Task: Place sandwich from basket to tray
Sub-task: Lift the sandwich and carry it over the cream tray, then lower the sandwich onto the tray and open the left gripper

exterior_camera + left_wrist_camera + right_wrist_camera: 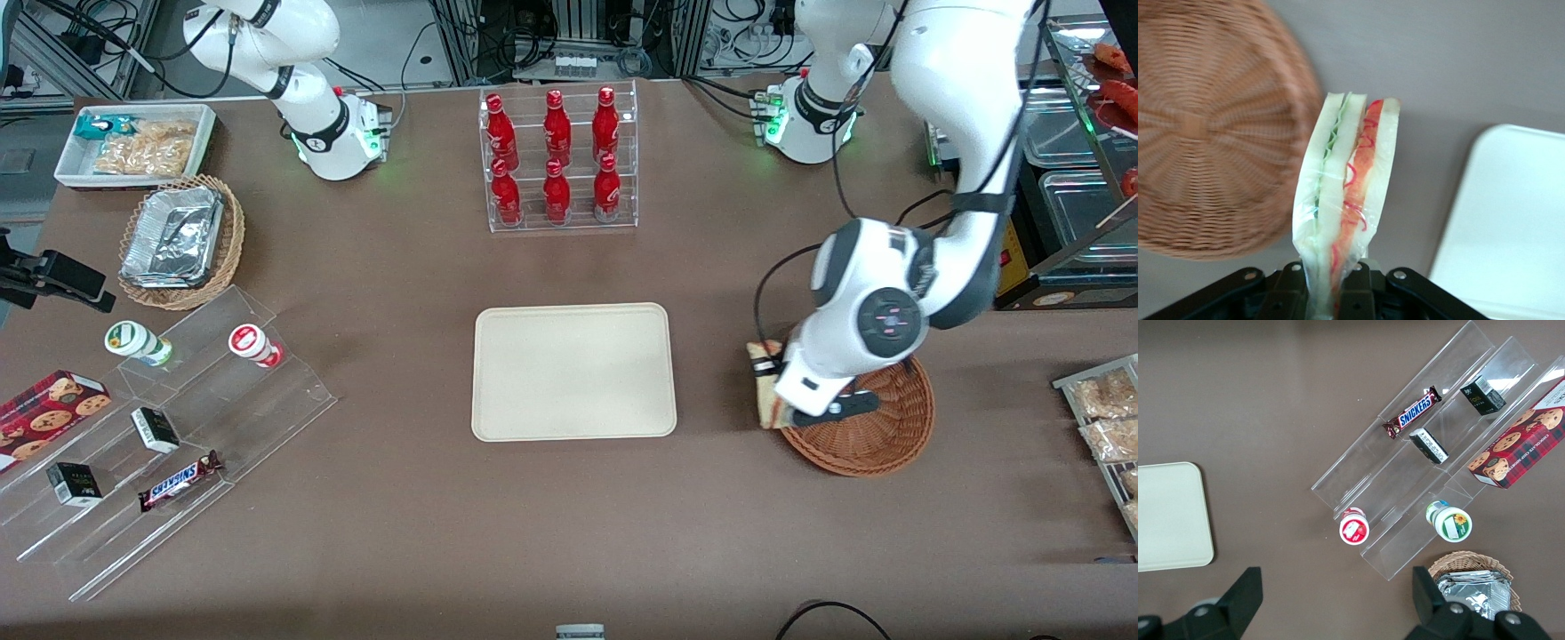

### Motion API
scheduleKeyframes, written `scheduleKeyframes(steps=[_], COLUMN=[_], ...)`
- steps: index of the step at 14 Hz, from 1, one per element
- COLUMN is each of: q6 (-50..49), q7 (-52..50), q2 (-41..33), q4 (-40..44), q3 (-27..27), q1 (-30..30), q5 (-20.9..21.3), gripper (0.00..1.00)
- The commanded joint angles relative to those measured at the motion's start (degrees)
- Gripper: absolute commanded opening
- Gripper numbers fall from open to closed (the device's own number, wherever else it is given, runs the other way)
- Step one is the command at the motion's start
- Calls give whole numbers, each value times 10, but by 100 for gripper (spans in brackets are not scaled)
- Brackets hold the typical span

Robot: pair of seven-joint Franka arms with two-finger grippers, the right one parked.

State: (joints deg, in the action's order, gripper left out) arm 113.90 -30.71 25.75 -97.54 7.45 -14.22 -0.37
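Observation:
My gripper (1328,283) is shut on the sandwich (1348,193), a plastic-wrapped wedge of white bread with green and red-orange filling, held by its narrow end and lifted clear of the table. In the front view the gripper (782,411) hangs over the rim of the reddish-brown wicker basket (880,431), on the side toward the tray, with the sandwich (765,378) sticking out past the rim above the table. The basket (1201,127) holds nothing that I can see. The beige tray (573,371) lies flat mid-table, bare, its corner (1501,220) beside the sandwich.
A clear rack of red bottles (558,158) stands farther from the camera than the tray. Toward the parked arm's end are clear tiered shelves (160,436) with snacks, a tan wicker basket with a foil container (178,240) and a white bin (133,145). Packaged snacks (1107,409) lie at the working arm's end.

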Motion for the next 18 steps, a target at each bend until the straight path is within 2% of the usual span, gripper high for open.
scheduleKeyframes(steps=[1, 9, 13, 18], q6=[-16, -3, 27, 45], q7=[-39, -198, -243, -237], q2=[48, 179, 208, 225], q4=[62, 218, 236, 240], q3=[-8, -8, -9, -9], q1=[-57, -182, -222, -237], q5=[0, -2, 0, -1], gripper=[10, 10, 10, 9])
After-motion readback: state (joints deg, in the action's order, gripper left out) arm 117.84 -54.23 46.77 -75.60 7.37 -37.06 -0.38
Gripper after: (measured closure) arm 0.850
